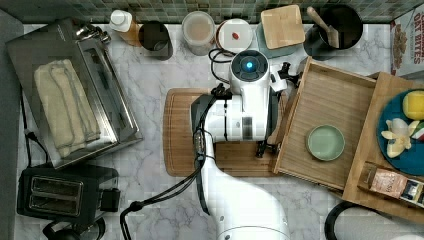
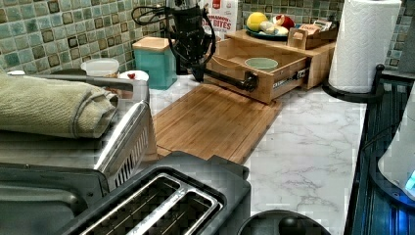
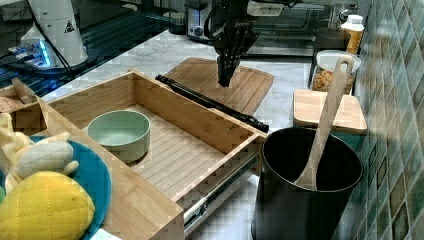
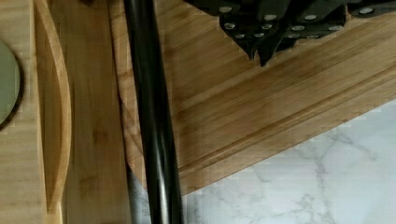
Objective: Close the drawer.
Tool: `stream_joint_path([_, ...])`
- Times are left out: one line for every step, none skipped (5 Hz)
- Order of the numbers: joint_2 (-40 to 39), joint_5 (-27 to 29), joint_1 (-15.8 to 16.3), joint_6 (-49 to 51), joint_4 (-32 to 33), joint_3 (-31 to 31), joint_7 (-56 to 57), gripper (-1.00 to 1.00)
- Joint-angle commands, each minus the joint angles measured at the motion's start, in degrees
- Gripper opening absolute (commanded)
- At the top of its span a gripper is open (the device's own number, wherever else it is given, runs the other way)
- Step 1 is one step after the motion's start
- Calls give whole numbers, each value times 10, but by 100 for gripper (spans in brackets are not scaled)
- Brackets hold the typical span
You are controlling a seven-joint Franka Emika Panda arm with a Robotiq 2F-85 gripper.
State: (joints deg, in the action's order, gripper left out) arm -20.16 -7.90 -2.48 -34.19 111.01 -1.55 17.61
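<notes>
Currently my pincer (image 3: 226,80), fingers together and empty, hangs just outside the drawer (image 3: 170,135); I should push squarely mid-handle (image 3: 210,104).

The counter holds one open bamboo drawer (image 1: 336,108), one green bowl (image 1: 325,142), one cutting board (image 1: 181,131), one toaster (image 1: 65,196), one paper-towel roll (image 2: 364,41) and one utensil crock (image 3: 305,187).

Fine-grained matt bamboo drawer (image 3: 190,145); glossy black handle (image 4: 152,116); veined marble counter (image 2: 303,147).
</notes>
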Motion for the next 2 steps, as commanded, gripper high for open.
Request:
stream_joint_path([17,-43,-17,-21,-32,11,97,-100])
stream_joint_path([3,-44,-14,-32,-28,6,100,-100])
